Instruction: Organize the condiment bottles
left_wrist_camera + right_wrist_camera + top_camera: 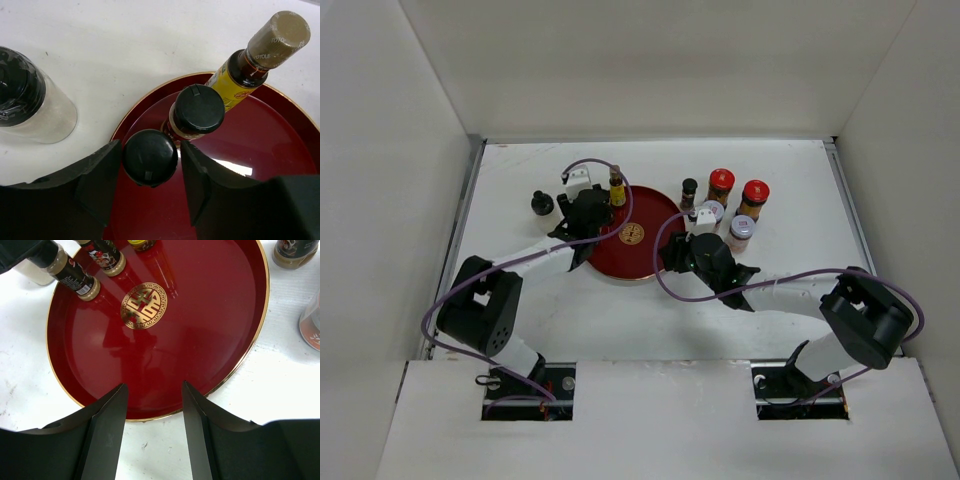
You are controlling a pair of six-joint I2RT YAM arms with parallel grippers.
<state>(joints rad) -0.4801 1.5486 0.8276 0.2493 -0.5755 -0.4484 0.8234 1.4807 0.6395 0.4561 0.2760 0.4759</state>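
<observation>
Left gripper (150, 167) straddles a black-capped bottle (150, 154) standing on the red tray (285, 145), just inside its left rim. I cannot tell whether the jaws pinch the body beneath the cap or merely flank it. A clear jar with a black cap (30, 107) stands off the tray to the left, on the table (125, 40). I judge the step in hand to be placing this bottle beside a second black-capped bottle (198, 109), which sits very close to it, with the yellow-labelled bottle (240, 75) just beyond. The next move, in my judgement, is to close the gripper again, though these neighbours crowd the jaws. Right gripper (152, 402) hangs spread and empty over the tray's near rim. Off the tray to its right stand the red-lidded jars (721, 181) and white-lidded jars (742, 229), not yet collected.
</observation>
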